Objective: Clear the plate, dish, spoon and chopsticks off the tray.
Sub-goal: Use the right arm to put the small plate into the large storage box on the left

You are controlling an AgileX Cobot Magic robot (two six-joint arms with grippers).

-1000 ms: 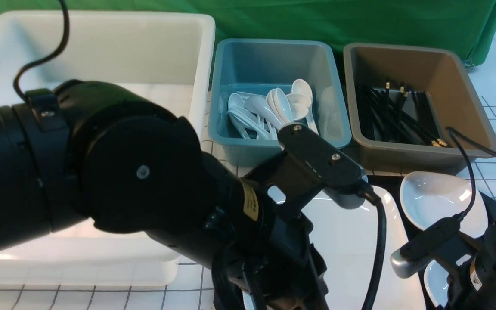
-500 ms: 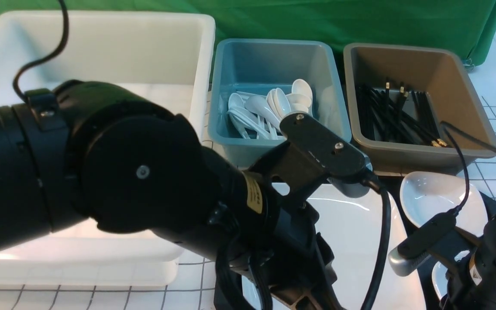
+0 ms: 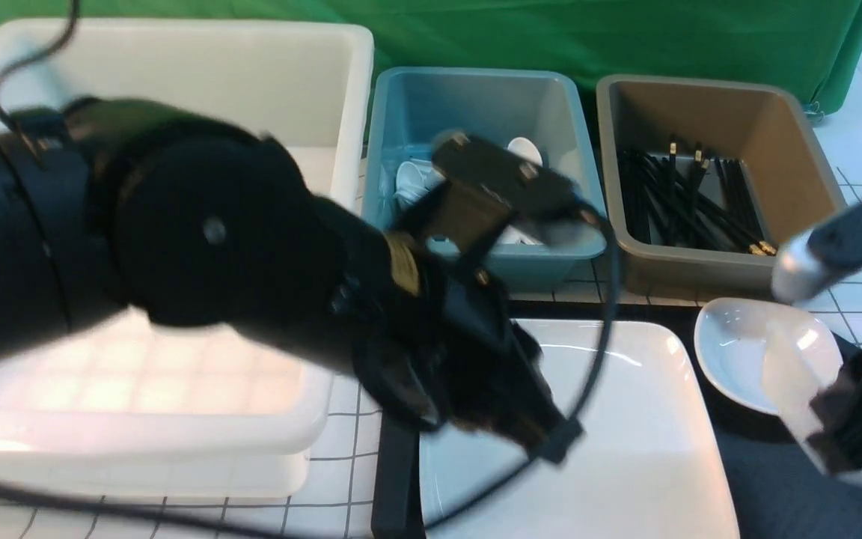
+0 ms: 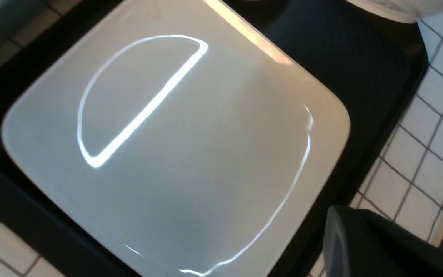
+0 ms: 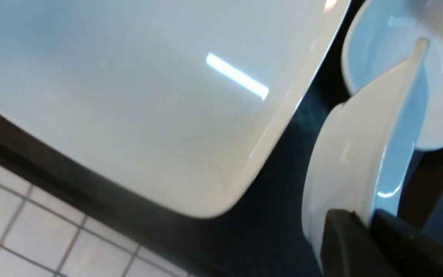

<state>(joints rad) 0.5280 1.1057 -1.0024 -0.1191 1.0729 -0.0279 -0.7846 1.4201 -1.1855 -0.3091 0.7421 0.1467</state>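
Observation:
The large white plate (image 3: 625,449) lies on the black tray (image 3: 395,479). My right gripper (image 3: 827,412) is shut on the rim of a small white dish (image 3: 786,382), which hangs tilted on edge above the tray's right side. In the right wrist view the fingers (image 5: 344,234) pinch that dish (image 5: 356,154) beside the plate (image 5: 148,96). A second small dish (image 3: 734,352) rests on the tray behind it. My left gripper (image 3: 547,442), blurred, hovers shut and empty over the plate (image 4: 187,134). No spoon or chopsticks show on the tray.
A deep white tub (image 3: 176,67) stands at the left. Behind the tray are a blue bin (image 3: 476,105) with several white spoons and a brown bin (image 3: 775,127) with several black sticks. Green cloth hangs at the back.
My right gripper closed on the near small dish and lifted it off the tray, tilting it on edge. The left arm shifted a little over the plate.

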